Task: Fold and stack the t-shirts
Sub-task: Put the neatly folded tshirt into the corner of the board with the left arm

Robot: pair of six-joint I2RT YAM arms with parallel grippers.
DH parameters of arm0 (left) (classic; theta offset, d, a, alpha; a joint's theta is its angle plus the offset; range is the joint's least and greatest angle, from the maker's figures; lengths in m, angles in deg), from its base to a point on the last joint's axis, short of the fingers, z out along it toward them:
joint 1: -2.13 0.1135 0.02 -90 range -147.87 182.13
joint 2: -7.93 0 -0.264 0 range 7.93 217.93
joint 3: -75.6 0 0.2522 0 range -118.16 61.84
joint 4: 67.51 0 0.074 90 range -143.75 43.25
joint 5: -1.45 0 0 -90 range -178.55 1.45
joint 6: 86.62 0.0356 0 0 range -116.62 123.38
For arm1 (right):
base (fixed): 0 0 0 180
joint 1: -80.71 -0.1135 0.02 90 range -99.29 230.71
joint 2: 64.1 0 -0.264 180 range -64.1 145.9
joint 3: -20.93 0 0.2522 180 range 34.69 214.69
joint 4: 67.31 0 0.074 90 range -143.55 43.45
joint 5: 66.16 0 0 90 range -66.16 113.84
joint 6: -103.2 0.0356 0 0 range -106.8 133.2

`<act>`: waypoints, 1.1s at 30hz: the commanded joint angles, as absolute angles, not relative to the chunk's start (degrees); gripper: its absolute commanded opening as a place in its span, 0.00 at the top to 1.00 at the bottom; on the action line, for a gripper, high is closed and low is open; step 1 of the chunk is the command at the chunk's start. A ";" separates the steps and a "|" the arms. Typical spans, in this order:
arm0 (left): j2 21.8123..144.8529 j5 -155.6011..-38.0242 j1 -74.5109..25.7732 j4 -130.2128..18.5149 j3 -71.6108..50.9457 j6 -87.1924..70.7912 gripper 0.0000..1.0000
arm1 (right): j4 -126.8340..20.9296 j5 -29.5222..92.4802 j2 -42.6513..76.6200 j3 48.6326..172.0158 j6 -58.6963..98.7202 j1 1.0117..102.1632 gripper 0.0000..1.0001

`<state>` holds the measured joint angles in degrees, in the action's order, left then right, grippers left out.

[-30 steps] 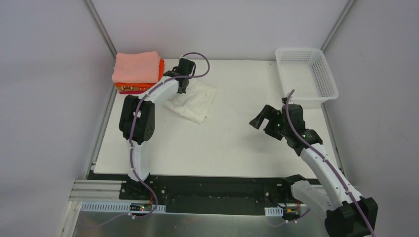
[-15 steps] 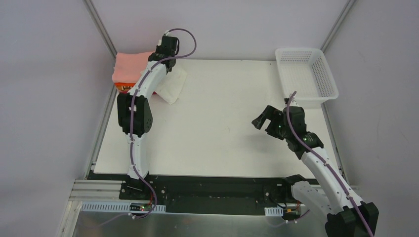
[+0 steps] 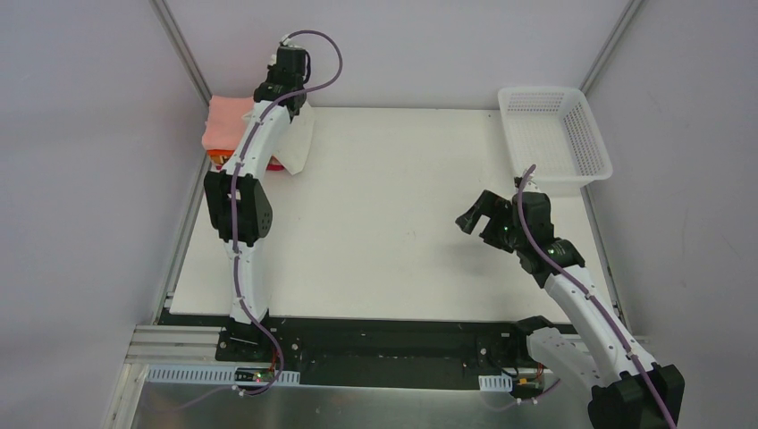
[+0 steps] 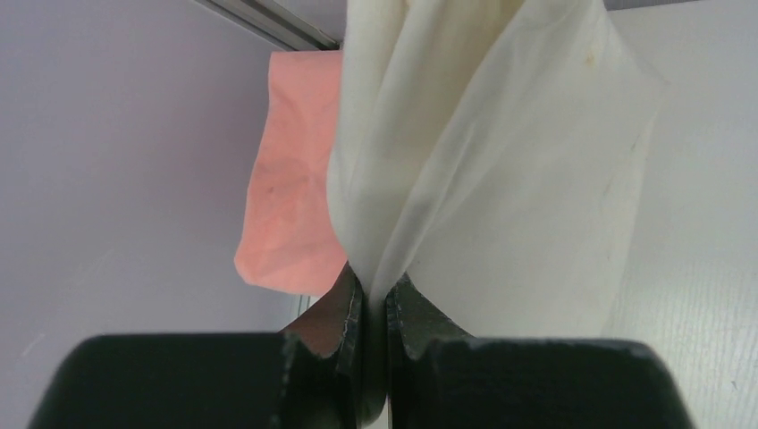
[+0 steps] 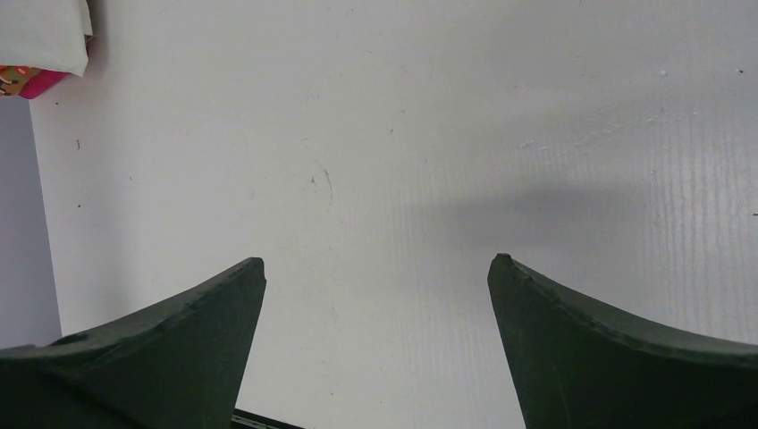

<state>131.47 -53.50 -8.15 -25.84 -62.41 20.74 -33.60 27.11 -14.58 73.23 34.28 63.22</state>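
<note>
My left gripper point(image 3: 284, 82) is shut on the folded cream-white t-shirt point(image 3: 298, 143) and holds it raised at the far left corner; in the left wrist view the cloth point(image 4: 501, 179) hangs from the pinched jaws point(image 4: 374, 284). Under and beside it lies the stack with the salmon-pink t-shirt point(image 3: 223, 123) on top, also in the left wrist view point(image 4: 295, 197). An orange edge point(image 3: 219, 159) and a magenta edge point(image 3: 279, 166) show below it. My right gripper point(image 3: 472, 214) is open and empty above the table's right half point(image 5: 375, 268).
A white plastic lattice basket point(image 3: 554, 136) stands at the far right corner. The white table point(image 3: 411, 232) is bounded by grey walls left, right and behind. A metal rail point(image 3: 183, 223) runs along the left edge.
My left gripper has lifted the cream-white t-shirt off the table and carried it left and back, over the edge of the pink stack. The right arm has barely moved.
</note>
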 commanded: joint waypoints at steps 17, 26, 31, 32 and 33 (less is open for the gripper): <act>126.49 -54.63 -7.96 -25.43 -75.81 17.39 1.00 | -35.69 25.09 -14.98 72.91 33.24 63.02 0.00; 129.15 -56.19 -3.42 -25.20 -74.22 16.41 1.00 | -35.65 24.53 -13.87 73.09 33.32 63.09 0.00; 132.58 -58.44 0.41 -25.17 -74.77 16.96 1.00 | -35.65 23.35 -13.58 73.15 33.33 62.99 0.01; 133.38 -59.34 1.20 -25.18 -74.78 16.84 1.00 | -35.62 22.34 -13.46 73.18 33.30 63.03 0.00; 134.26 -59.98 1.71 -25.18 -74.82 16.62 1.00 | -35.62 21.96 -13.32 73.24 33.33 63.03 0.00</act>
